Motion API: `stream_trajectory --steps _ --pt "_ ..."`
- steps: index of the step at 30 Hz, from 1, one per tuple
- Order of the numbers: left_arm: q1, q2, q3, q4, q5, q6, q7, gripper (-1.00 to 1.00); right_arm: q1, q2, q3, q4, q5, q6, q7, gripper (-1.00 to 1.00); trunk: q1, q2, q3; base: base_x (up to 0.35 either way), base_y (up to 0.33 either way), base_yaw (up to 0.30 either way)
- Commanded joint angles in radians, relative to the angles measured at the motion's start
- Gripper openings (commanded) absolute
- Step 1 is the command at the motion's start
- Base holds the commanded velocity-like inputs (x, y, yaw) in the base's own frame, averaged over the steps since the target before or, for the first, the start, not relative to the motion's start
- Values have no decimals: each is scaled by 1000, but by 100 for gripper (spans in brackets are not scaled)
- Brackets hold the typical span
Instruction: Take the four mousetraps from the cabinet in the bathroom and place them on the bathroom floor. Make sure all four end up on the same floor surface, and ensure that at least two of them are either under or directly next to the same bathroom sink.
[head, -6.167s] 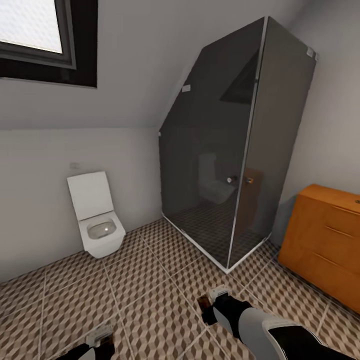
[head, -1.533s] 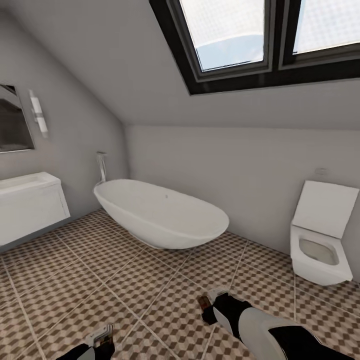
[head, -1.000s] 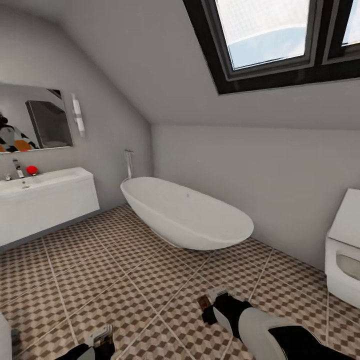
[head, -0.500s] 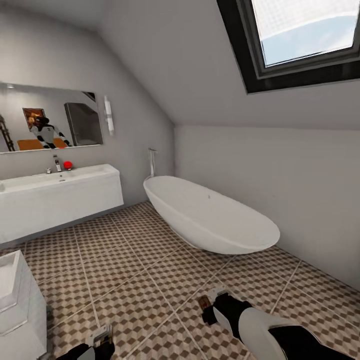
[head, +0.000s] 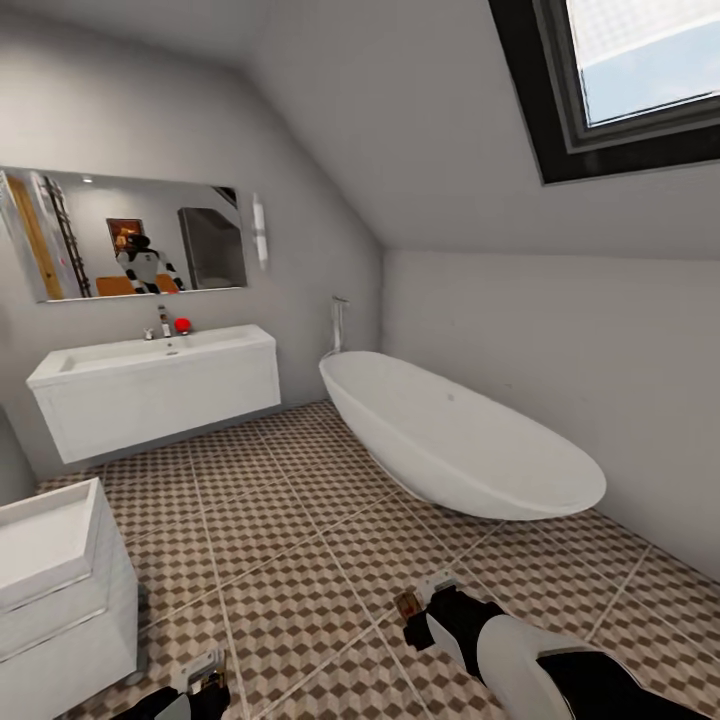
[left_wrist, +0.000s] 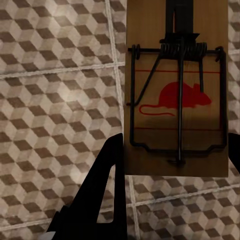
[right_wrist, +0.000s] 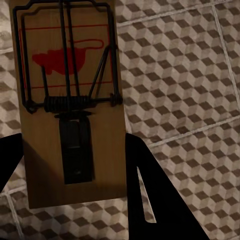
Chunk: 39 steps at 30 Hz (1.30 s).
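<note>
Mousetraps sit in both grippers. In the left wrist view one mousetrap (left_wrist: 176, 95), a flat wooden board with dark wire parts, a coil spring and a red mouse mark, lies between the left gripper's two dark fingers (left_wrist: 100, 190); one finger runs along one long edge of the board and the tip of the other shows at the opposite edge, so the fingers stand narrow, closed on the board. Beyond the fingertips lies the bathroom floor (left_wrist: 55, 100) with its brown, beige and white cube pattern and pale grout lines.

In the right wrist view a second mousetrap (right_wrist: 70, 100) lies between the right gripper's fingers (right_wrist: 147, 195), which flank its two long edges and hold it, with the same tiles past the tips.

From the head view, the left gripper (head: 205, 680) and the right gripper (head: 410, 607) hang low over the tiled floor (head: 290, 560), the right one at the end of a white and black forearm. Well ahead of the left fingers, the wide white wall-hung bathroom sink (head: 160, 390) stands against the far wall under a mirror (head: 125, 232), with a metallic tap (head: 164, 322) and a small red object (head: 182, 324) on its top. An oval white tub (head: 460, 440) lies ahead of the right fingers. A smaller squarish white basin unit (head: 60, 590) stands just beside the left gripper, on its outer side.
</note>
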Motion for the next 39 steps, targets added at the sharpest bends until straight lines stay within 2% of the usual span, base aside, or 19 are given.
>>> stream_trajectory --steps 1,4,12,39 --pt "-1 0 1 0 3 4 4 -100 -2 0 2 2 2 2 -5 -100 0 -1 -1 0 0 40" --pt "-1 0 1 0 4 4 3 -100 -1 0 1 1 3 3 -4 -100 0 -1 -1 0 0 22" --pt "-1 0 1 -2 2 3 3 -100 -1 0 3 2 45 3 -2 -100 0 -1 -1 70 0 1" --pt "-1 3 1 -1 2 4 3 -100 -2 0 2 2 48 5 -5 -100 0 -1 -1 314 0 1"
